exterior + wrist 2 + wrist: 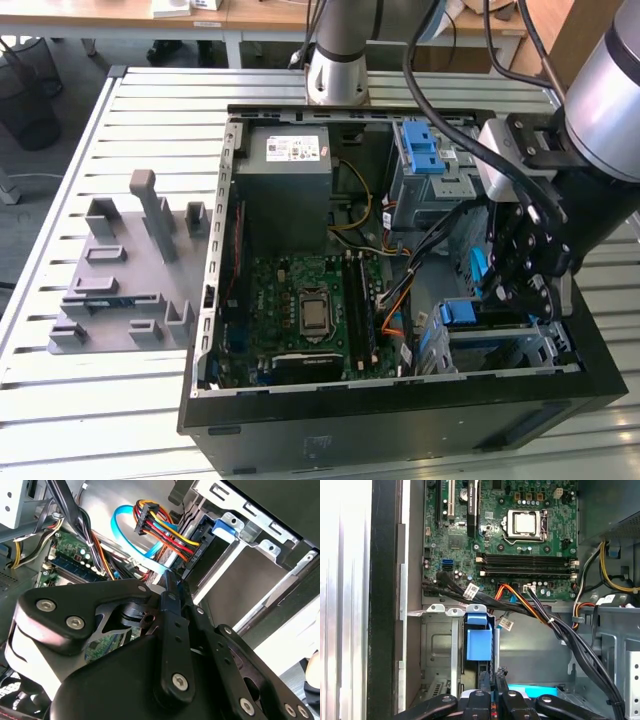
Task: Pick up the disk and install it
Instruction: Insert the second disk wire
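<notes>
One disk [478, 275], seemingly pinched by end effector [500, 285], in drive cage.

Open black computer case [400, 420] lying flat on the slatted metal tabletop [90, 420]. Green motherboard [300, 300] inside, grey power supply box [283, 165] above it. Grey plastic fixture [125, 275] sits beside the case, toward the exterior view's left. Bundle of coloured cables [160, 532] near the drive cage [440, 650].

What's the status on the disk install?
Gripper low over drive cage. Blue-edged disk at gripper, grip unclear. Black cable bundle close alongside.
</notes>
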Motion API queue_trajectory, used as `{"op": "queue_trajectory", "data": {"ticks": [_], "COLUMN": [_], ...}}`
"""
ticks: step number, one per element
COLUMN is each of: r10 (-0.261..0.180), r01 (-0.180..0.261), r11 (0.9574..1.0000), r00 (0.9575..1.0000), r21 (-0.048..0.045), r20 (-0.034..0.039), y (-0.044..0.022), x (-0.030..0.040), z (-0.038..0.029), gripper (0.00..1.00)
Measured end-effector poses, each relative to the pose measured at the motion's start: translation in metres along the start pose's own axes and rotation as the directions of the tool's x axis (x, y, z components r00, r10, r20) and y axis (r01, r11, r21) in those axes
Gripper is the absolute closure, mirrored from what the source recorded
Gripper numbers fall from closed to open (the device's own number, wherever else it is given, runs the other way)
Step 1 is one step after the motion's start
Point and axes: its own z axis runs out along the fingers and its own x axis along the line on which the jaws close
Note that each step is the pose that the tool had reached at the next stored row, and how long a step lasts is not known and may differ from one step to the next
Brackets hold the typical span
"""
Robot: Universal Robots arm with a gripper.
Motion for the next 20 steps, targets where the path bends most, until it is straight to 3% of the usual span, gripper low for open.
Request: {"op": "queue_trajectory", "data": {"ticks": [20], "r10": [0.02], "r01": [-0.02], "r11": [0.9998], "r00": [0.9998], "r21": [0.0012], "r20": [0.0004], "y": [-0.0034], "x": [0.0018], "z": [0.0033], "gripper": [0.84]}}
